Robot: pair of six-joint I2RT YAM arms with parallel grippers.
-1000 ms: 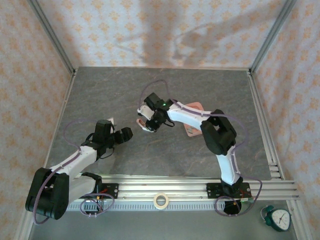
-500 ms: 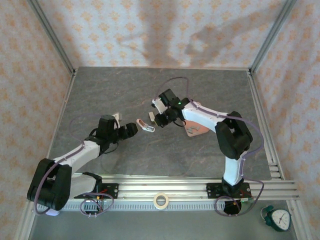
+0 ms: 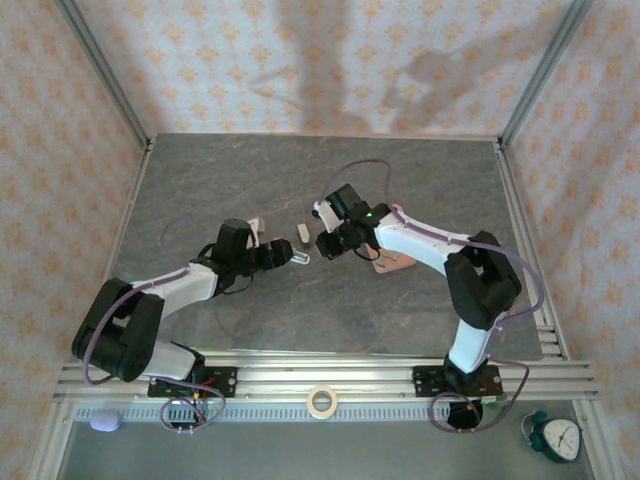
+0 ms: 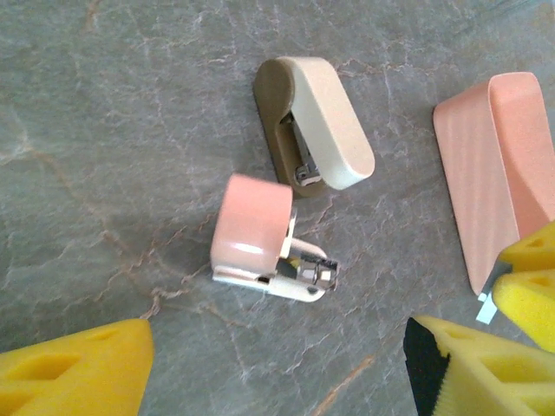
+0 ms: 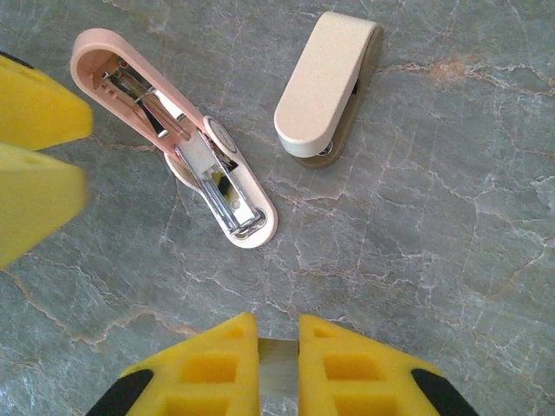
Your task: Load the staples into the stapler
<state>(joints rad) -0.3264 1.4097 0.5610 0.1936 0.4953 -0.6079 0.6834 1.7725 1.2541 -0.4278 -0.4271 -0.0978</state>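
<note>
Saw staples point(image 5: 277, 374) pinched tight in right gripper point(image 5: 277, 347), just short of stapler point(image 5: 186, 147), bared channel tip nearest, long axis slanting away leftward; left gripper point(image 4: 277, 381) spread, closer to stapler

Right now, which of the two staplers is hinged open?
The pink stapler: its top is swung back, baring the metal channel. The beige stapler beside it is closed.

White arm links point(image 3: 420, 235), black joints point(image 3: 488, 288), lilac cables point(image 3: 362, 163), yellow fingertips point(image 5: 208, 368)
</note>
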